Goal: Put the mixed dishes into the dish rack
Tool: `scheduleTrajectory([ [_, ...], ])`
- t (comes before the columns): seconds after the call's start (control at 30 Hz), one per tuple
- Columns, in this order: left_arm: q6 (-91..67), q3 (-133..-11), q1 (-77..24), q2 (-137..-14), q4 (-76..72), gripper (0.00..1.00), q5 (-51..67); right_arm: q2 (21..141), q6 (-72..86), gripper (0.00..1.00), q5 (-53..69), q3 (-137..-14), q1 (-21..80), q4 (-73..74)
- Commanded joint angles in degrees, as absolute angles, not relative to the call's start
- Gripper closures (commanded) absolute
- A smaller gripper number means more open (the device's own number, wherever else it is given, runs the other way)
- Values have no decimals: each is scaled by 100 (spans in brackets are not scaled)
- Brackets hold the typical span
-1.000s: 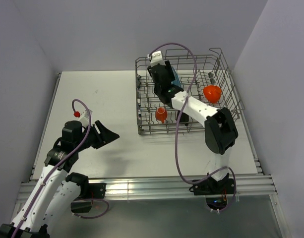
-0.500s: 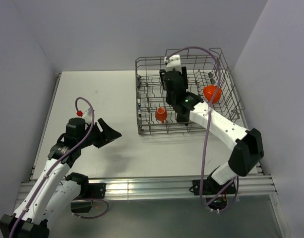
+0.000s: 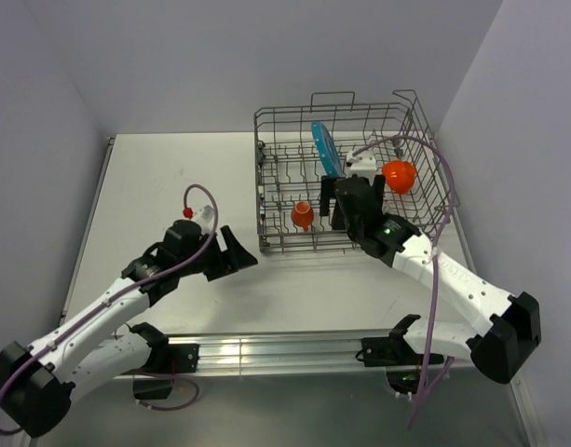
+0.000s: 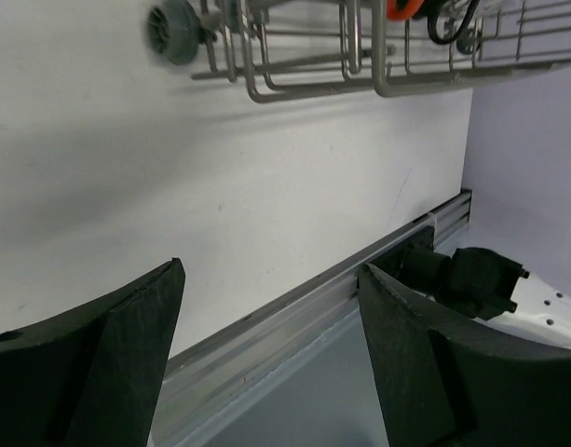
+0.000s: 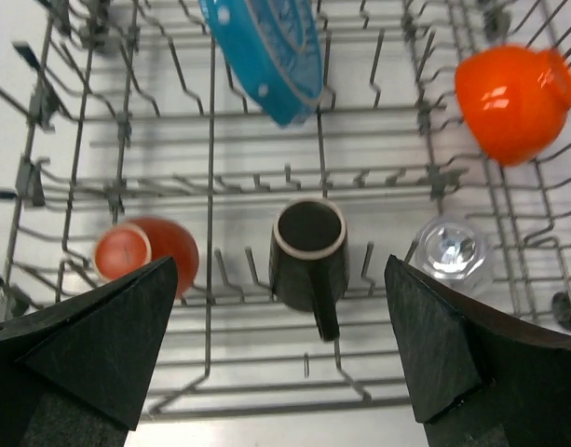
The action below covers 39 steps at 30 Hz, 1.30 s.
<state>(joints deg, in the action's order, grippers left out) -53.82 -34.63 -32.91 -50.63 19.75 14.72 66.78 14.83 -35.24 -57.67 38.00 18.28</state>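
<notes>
The grey wire dish rack point(image 3: 425, 168) stands at the back right and also shows in the right wrist view point(image 5: 210, 140). In it the teal dotted plate point(image 3: 325, 147) point(image 5: 265, 51) stands on edge between tines. The orange-red bowl point(image 3: 398, 176) point(image 5: 513, 102) leans at the right. The small orange cup point(image 3: 302, 216) point(image 5: 143, 256), the dark brown mug point(image 5: 309, 250) and the clear glass point(image 5: 450, 253) sit in the near row. My right gripper point(image 3: 346, 207) point(image 5: 280, 358) is open and empty above the rack's near edge. My left gripper point(image 3: 238, 253) point(image 4: 271, 345) is open and empty over the table, left of the rack.
The table's aluminium front rail point(image 3: 294, 346) runs along the near edge and shows in the left wrist view point(image 4: 341, 298). The rack's corner wheel point(image 4: 169, 30) is near the left gripper. Grey walls close in the sides and back.
My right gripper has let go of the teal plate, which now stands in the rack, and drawn back towards the near edge. My left arm has reached forward and right towards the rack.
</notes>
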Motion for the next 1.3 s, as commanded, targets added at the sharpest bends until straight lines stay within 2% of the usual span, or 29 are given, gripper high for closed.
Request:
scheduleTrajectory([
  [0.0,-5695,-3709,-3796,-5361,1250,18,888,6250,2135,0,-3138,-5249,3823,2109],
  [0.2,-5880,-3779,-4464,-5818,914,18,537,5363,2627,0,-2524,-4150,3823,1996],
  [0.37,-5933,-3771,-4640,-5889,756,17,378,4677,3137,0,-2268,-3552,3823,2065],
  [0.63,-5880,-3735,-4685,-5845,756,17,290,4070,3341,0,-2216,-3243,3832,2189],
  [0.93,-5845,-3630,-4693,-5555,897,16,167,3411,3453,0,-2110,-3516,3832,2443],
  [1.27,-5792,-3455,-4702,-5169,695,16,229,2058,3814,0,-1933,-2997,3841,2575],
])
